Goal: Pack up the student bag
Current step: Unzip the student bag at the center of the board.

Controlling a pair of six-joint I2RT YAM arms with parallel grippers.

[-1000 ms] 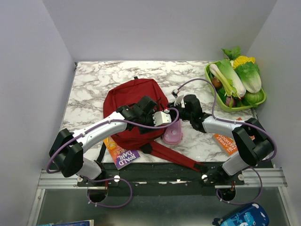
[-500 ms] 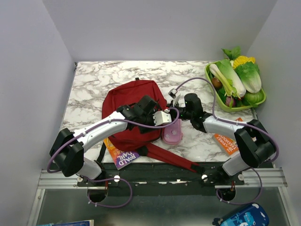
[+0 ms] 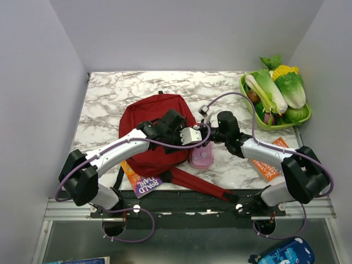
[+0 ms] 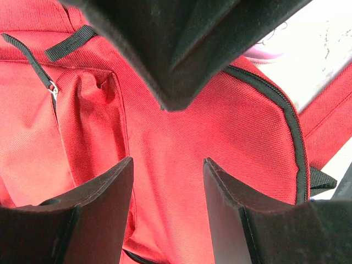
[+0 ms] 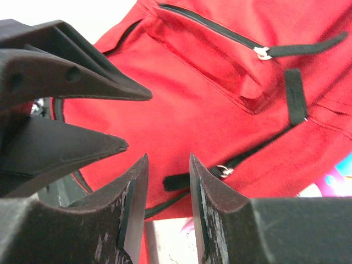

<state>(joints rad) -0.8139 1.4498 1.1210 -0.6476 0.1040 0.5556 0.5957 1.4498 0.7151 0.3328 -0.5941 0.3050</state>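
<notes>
The dark red student bag (image 3: 148, 124) lies flat at the table's middle left. It fills the left wrist view (image 4: 209, 137) and the right wrist view (image 5: 220, 110). My left gripper (image 3: 192, 131) is open just above the bag's right edge, and its fingers straddle bare red fabric (image 4: 168, 165). My right gripper (image 3: 208, 126) faces it from the right, open with a narrow gap (image 5: 168, 162). A black zipper pull tab (image 5: 180, 181) lies on the bag just beyond its fingertips. The left gripper's fingers (image 5: 82, 88) show in the right wrist view. Neither gripper holds anything.
A pink pencil case (image 3: 201, 155) lies against the bag's right side, under both grippers. A purple and orange book (image 3: 142, 180) pokes out beneath the bag's near edge. An orange book (image 3: 267, 165) lies under the right arm. A green basket (image 3: 250, 107) of vegetables stands at the back right. A red strap (image 3: 201, 184) trails toward the near edge.
My right gripper has moved a little up and right, slightly away from the left gripper at the bag's right edge. The left gripper has barely moved.
</notes>
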